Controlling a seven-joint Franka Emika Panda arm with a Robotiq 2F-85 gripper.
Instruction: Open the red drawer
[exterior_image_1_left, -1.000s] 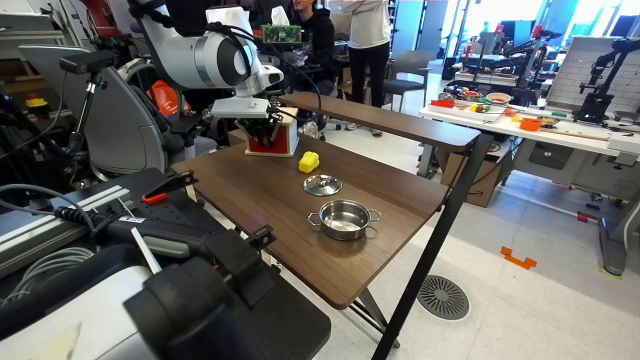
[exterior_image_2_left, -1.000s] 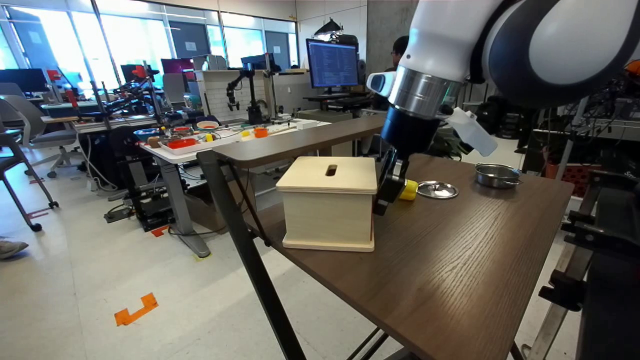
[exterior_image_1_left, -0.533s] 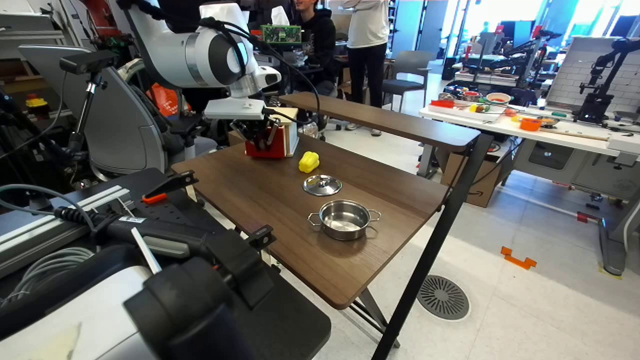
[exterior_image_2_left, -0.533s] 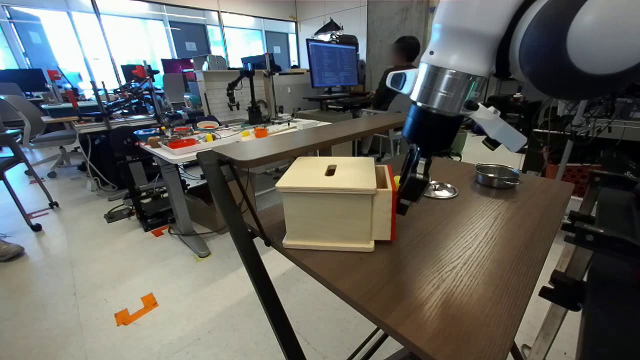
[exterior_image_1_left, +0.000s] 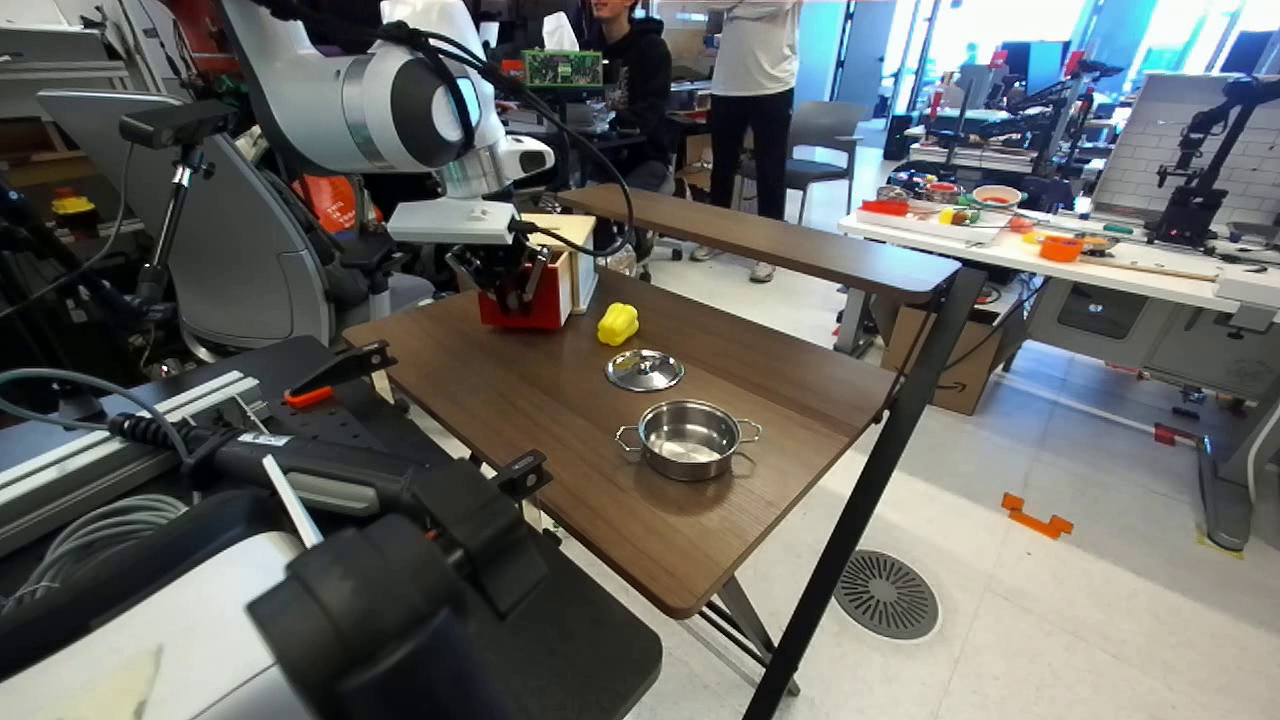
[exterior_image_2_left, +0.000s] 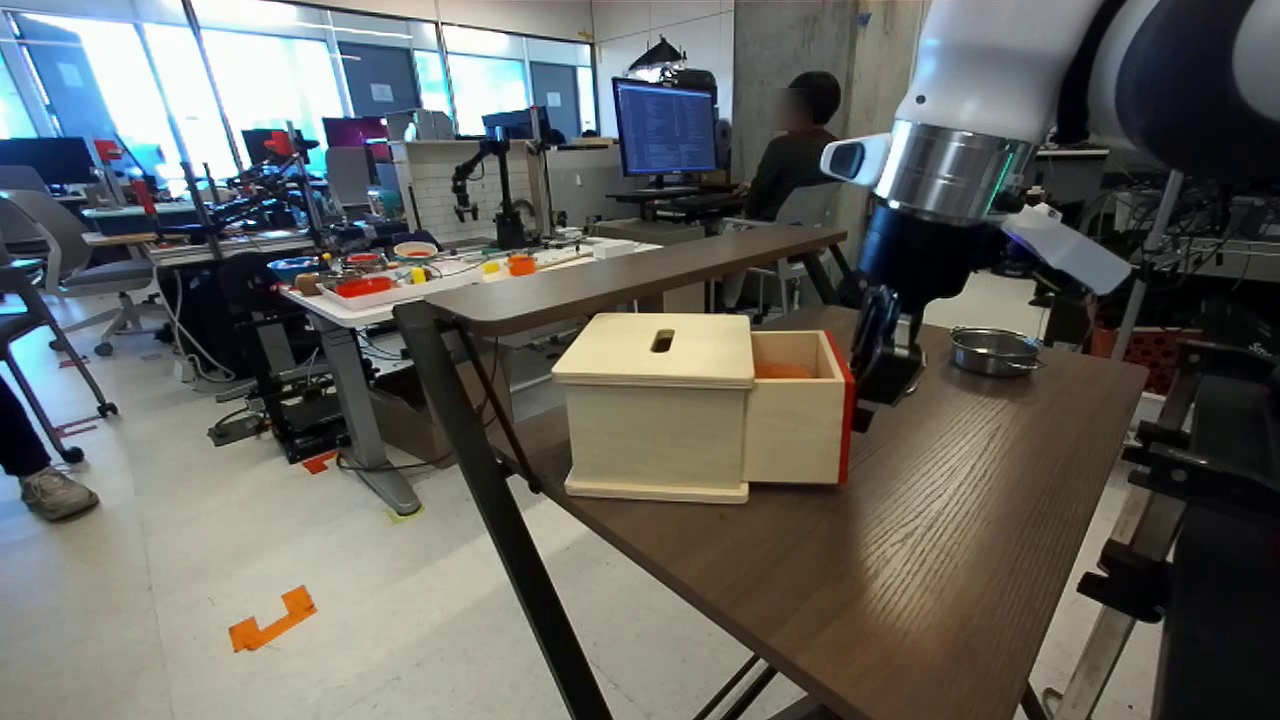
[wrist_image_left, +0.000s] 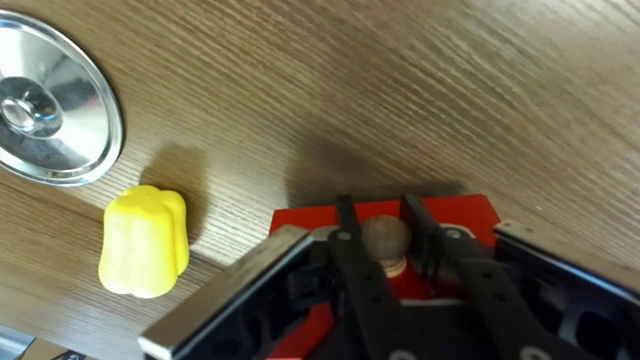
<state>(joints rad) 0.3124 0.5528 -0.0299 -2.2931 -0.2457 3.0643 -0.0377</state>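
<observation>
One shallow round stainless-steel pot (exterior_image_1_left: 690, 466) with two looped handles stands nearest me on the brown wood-grain table (exterior_image_1_left: 545, 420). Just behind it a round, mirror-bright metal lid (exterior_image_1_left: 644, 373) lies flat, its small handle upward. Past the lid, near but apart from it, lies a yellow object shaped like a bell pepper (exterior_image_1_left: 618, 325). Farther off, a white robot arm (exterior_image_1_left: 360, 110) reaches in, and its black gripper (wrist_image_left: 379, 215) hangs over the far end of the table: the two slim fingers (wrist_image_left: 348, 222) are drawn in against both sides of a round wooden knob (wrist_image_left: 386, 239), pinching it between their tips. That knob sits on the flat red front of the red drawer (exterior_image_2_left: 798, 432), whose sides are pale wood. I see the drawer partway out of a pale wooden box (exterior_image_2_left: 655, 440) with a slotted top; an orange-brown patch (exterior_image_2_left: 785, 371) shows inside the drawer, though what that is I cannot tell. Along the far side of the table runs a raised brown shelf (exterior_image_1_left: 760, 236). Beyond, one person in a dark hoodie (exterior_image_1_left: 640, 85) sits, and another in a white top and dark trousers (exterior_image_1_left: 755, 90) stands near a grey chair (exterior_image_1_left: 826, 128).
</observation>
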